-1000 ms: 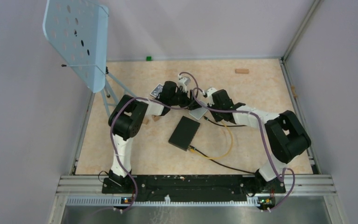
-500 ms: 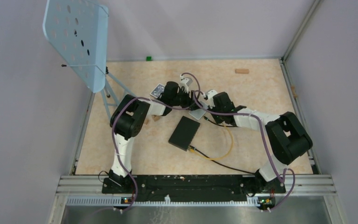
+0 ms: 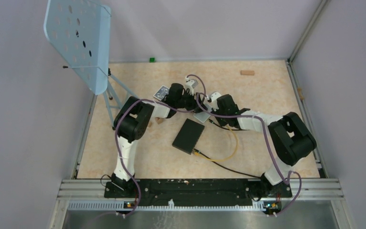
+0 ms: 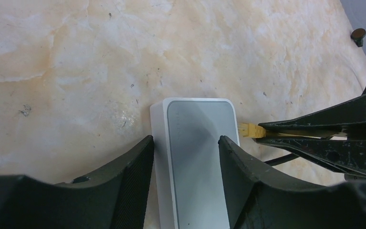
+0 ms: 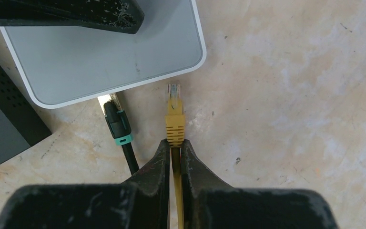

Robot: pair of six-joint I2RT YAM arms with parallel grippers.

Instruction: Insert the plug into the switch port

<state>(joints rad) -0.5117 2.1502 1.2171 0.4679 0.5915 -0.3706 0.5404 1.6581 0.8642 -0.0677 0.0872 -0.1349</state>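
My right gripper (image 5: 174, 143) is shut on the yellow plug (image 5: 174, 119). Its clear tip points at the near edge of a pale grey rounded box (image 5: 100, 52), a small gap short of it. A black plug with a teal collar (image 5: 116, 125) sits in that same edge. My left gripper (image 4: 186, 140) is at the pale grey box (image 4: 198, 157), one finger at its far long side, the other over its top. The flat matte-black box (image 3: 188, 135) lies beside it, with a yellow cable end (image 3: 197, 152) in its near narrow edge. No free switch port on the black box shows.
The yellow cable (image 3: 231, 143) loops over the table right of the black box, and a black cable (image 3: 238, 171) runs toward the right base. A patterned card (image 3: 161, 91) lies behind the left arm. A blue perforated stand (image 3: 83, 43) rises at back left.
The right arm has barely moved. The left arm has stayed put.
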